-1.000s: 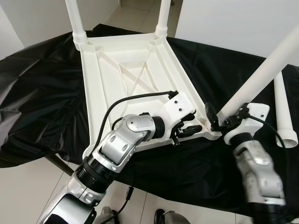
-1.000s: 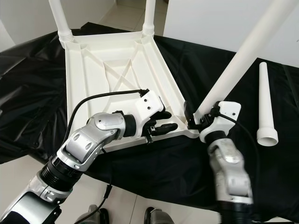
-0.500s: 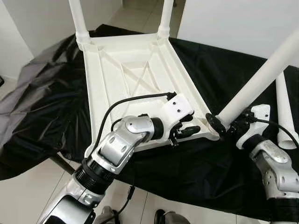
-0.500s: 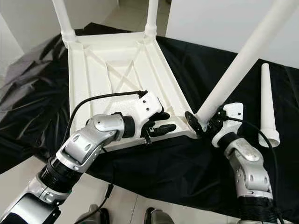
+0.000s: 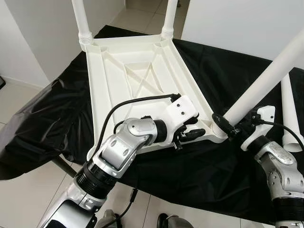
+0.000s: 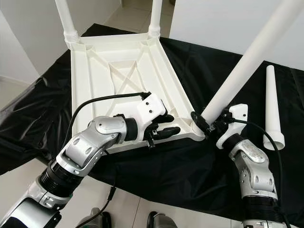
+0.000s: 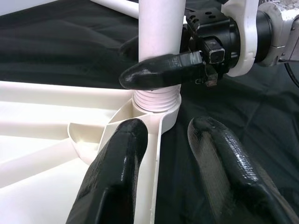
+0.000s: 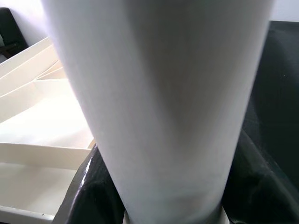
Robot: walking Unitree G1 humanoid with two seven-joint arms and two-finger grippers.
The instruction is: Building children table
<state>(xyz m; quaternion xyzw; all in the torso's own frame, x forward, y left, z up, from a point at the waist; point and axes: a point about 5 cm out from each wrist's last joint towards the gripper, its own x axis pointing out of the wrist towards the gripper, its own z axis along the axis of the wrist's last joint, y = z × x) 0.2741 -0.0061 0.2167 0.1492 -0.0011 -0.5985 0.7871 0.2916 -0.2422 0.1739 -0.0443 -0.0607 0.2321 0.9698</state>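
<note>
Now right gripper [image 6: 207, 124] clamped on table leg [image 6: 247, 61] at corner socket, left gripper [image 7: 163, 154] straddling tabletop [image 6: 109, 61] rim, fingers apart.

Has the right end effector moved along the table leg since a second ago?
Yes. The right end effector has slid down the leg, now gripping just above the corner socket of the upturned tabletop.

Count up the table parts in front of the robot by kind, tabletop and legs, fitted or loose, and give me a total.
Upturned white tabletop: 1
Legs standing in far corner sockets: 2
Leg at the near corner socket, held by the right end effector: 1
Loose leg lying on the black cloth: 1
Total: 5 parts. The left end effector straddles the tabletop's near rim.
</note>
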